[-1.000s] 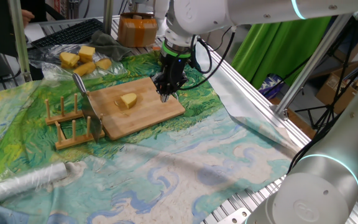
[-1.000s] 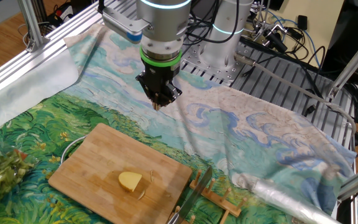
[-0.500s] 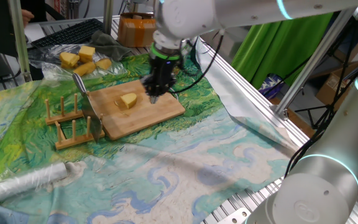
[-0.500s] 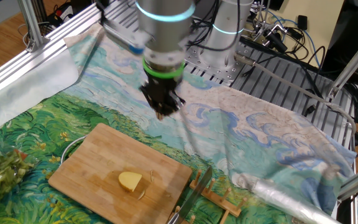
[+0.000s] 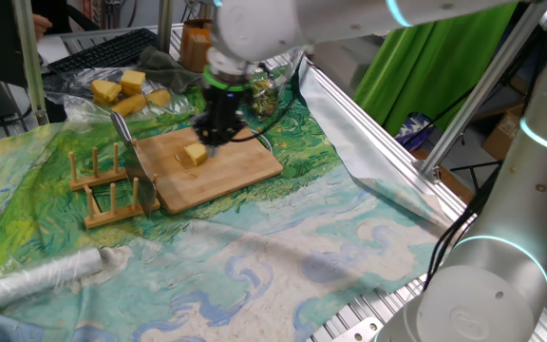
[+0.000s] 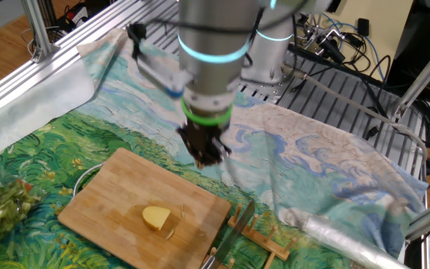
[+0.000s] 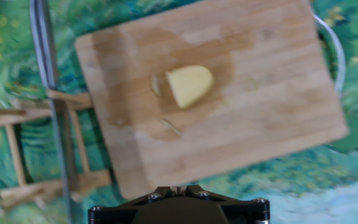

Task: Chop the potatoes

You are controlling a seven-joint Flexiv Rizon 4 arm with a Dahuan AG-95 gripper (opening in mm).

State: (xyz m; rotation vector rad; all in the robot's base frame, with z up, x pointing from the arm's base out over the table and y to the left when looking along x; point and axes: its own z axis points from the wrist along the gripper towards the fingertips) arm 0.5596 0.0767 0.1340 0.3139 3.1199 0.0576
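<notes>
right at the bottom edge of the hand view the gripper (image 7: 178, 186) shows only as a dark housing with its fingers pressed together, nothing between them. just beyond it lies the wooden cutting board (image 7: 272, 112), pale and damp-stained around its middle, and on that stain sits the potato (image 7: 189, 85), a small pale-yellow half-round chunk with a thin sliver beside its flat side. the potato is apart from the gripper, further up the board in this view, with bare wood between them. from one fixed view the gripper (image 5: 214, 136) points straight down, just above the potato (image 5: 195, 154) and to its right, not touching it as far as can be told. from the other fixed view the gripper (image 6: 206, 158) hangs over the far edge of the board (image 6: 110, 202), with the potato (image 6: 156, 217) nearer the camera. beside the board stands a wooden rack (image 5: 110, 195) with a knife (image 5: 126, 135) resting in it, and further back on the desk lie several larger deep-yellow chunks (image 5: 122, 88).
</notes>
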